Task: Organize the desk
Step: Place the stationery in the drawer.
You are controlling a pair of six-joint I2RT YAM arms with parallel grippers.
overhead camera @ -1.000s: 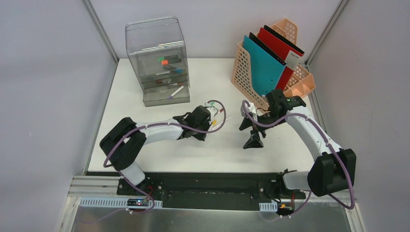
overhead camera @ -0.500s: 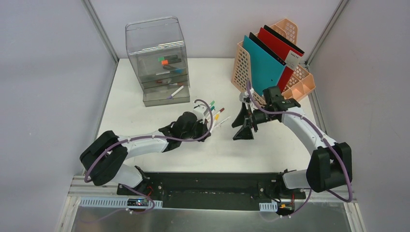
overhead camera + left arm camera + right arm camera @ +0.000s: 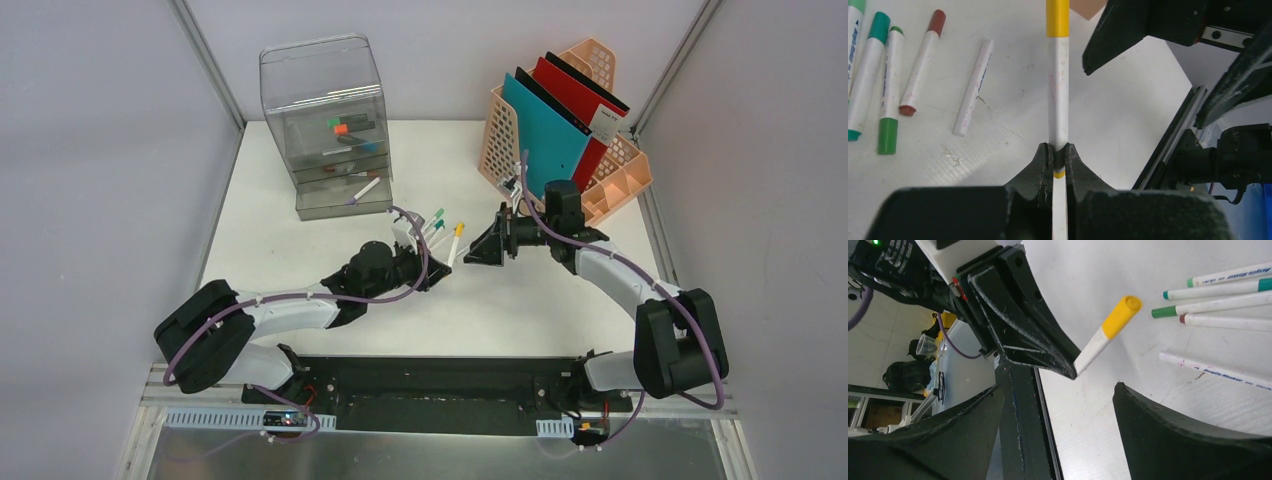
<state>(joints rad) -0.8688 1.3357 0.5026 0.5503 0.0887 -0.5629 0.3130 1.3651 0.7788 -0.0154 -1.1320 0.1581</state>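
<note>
My left gripper (image 3: 1058,150) is shut on the lower end of a white marker with a yellow cap (image 3: 1058,75) and holds it tilted up off the white desk (image 3: 300,240). In the top view the marker (image 3: 455,240) points to the back, across the front of my right gripper (image 3: 478,250), which is open and faces its capped end from the right. In the right wrist view the yellow cap (image 3: 1120,315) lies ahead of my spread fingers (image 3: 1148,415), not between them. Several other markers (image 3: 432,222) lie loose on the desk just behind the left gripper.
A clear drawer unit (image 3: 330,130) with pens inside stands at the back left. A peach file rack (image 3: 500,140) with teal and red folders stands at the back right. The black rail (image 3: 430,375) runs along the near edge.
The right gripper swung left and up from pointing down at the desk to facing the marker's cap, its jaws narrowing a little. The left arm rose and stretched, keeping hold of the marker.
</note>
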